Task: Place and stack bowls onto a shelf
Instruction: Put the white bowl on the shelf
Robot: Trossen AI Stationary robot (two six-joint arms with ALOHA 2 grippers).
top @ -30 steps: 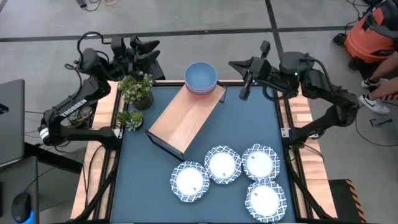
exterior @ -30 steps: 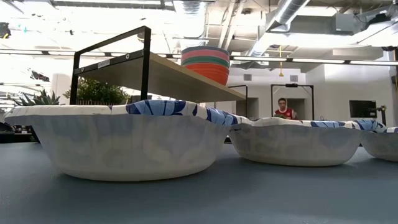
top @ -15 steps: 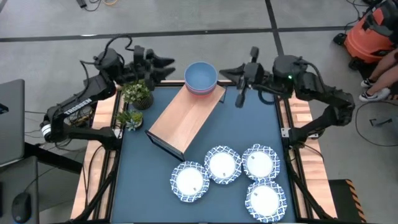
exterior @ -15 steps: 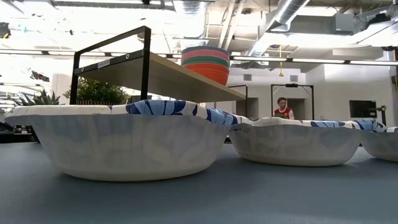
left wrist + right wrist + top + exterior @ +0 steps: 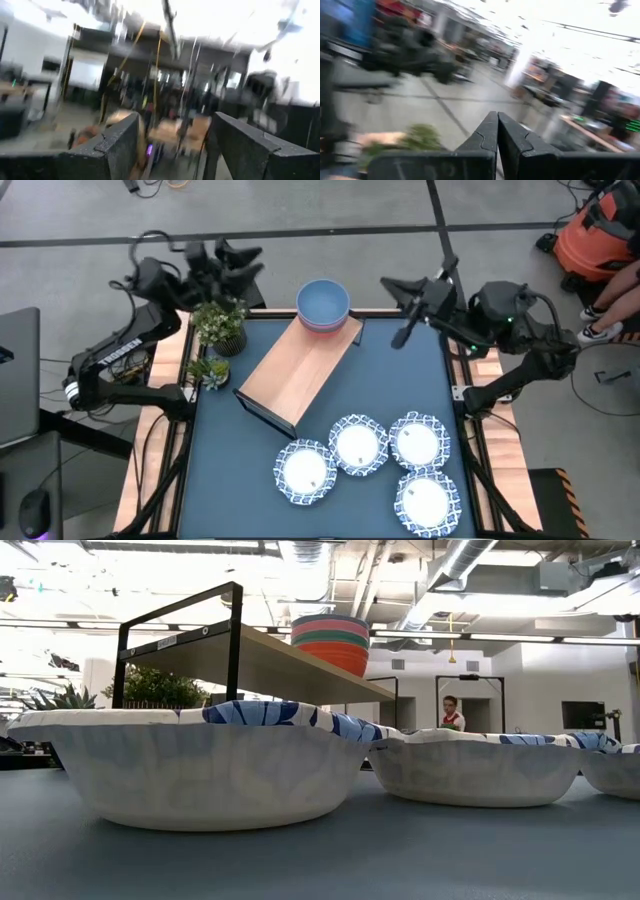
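The small bowls (image 5: pixel 323 304) sit nested in one stack, light blue on top, at the far end of the shelf (image 5: pixel 296 373), which lies slantwise across the bench (image 5: pixel 400 380) toward its far-left corner. That end looks chosen to leave the board's length free for what remains. The four patterned white bowls (image 5: pixel 359 445) cluster near the bench's front-right corner, none yet on the shelf.

Both arms hang high off the far edge, clear of the work. The left gripper (image 5: pixel 232 260), jaws apart and empty, is above the potted plant (image 5: pixel 220 325) at the far-left corner. The right gripper (image 5: pixel 405 305), jaws together and holding nothing, is by the far-right corner.
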